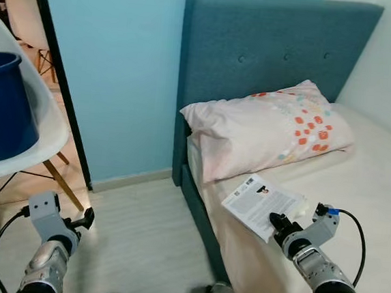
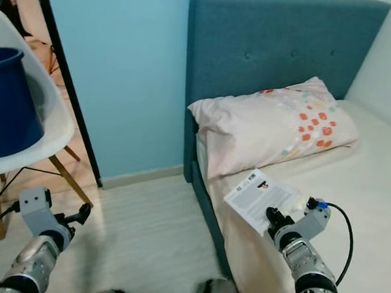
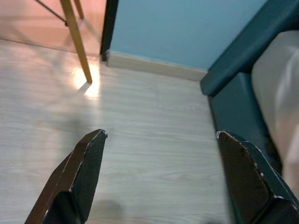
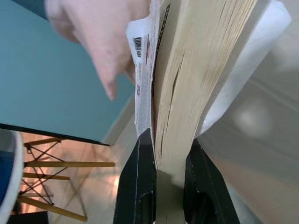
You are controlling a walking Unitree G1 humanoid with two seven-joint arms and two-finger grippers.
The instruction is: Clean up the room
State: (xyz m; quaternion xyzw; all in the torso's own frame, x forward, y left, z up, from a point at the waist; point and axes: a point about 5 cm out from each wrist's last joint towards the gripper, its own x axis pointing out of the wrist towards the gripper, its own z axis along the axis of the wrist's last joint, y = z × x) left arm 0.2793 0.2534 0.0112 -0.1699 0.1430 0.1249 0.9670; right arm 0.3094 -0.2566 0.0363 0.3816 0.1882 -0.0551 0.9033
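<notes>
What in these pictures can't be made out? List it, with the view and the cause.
- Book text: head views, print too small to read.
- Inside of the blue bucket on the white chair: head views, its wall hides the contents.
- Foot of the bed: cut off by the picture edge.
- Book's front cover: right wrist view, seen edge-on between the right gripper fingers.
- Left gripper: open over bare floor.

Head stereo pair looking down at bed (image 1: 378,176) and floor (image 1: 139,237), wrist cameras close, left sharing that floor
</notes>
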